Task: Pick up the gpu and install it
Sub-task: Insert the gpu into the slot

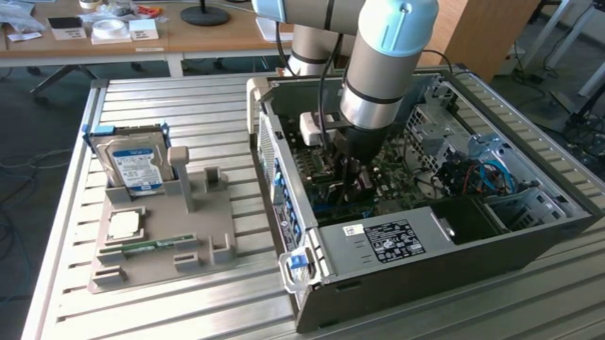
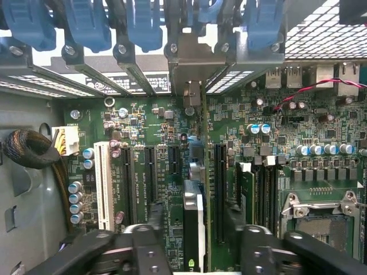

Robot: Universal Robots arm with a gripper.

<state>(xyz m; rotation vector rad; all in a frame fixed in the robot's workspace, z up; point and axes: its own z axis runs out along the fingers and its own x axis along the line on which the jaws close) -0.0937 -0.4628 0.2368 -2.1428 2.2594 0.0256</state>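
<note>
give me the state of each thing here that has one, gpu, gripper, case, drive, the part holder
gpu: standing on edge in a motherboard slot, between the fingers
gripper: down inside the case, jaws open either side of the gpu
computer case: side panel off, motherboard exposed
hard drive: upright in the grey holder
grey holder: on the table, memory stick standing on its long edge in it

You will find no text you can read anywhere here. The blue-and-white label on the silver hard drive (image 1: pixel 135 168) and the black-and-white sticker on the grey metal power supply box (image 1: pixel 392 239) carry print, but too small to make out.
</note>
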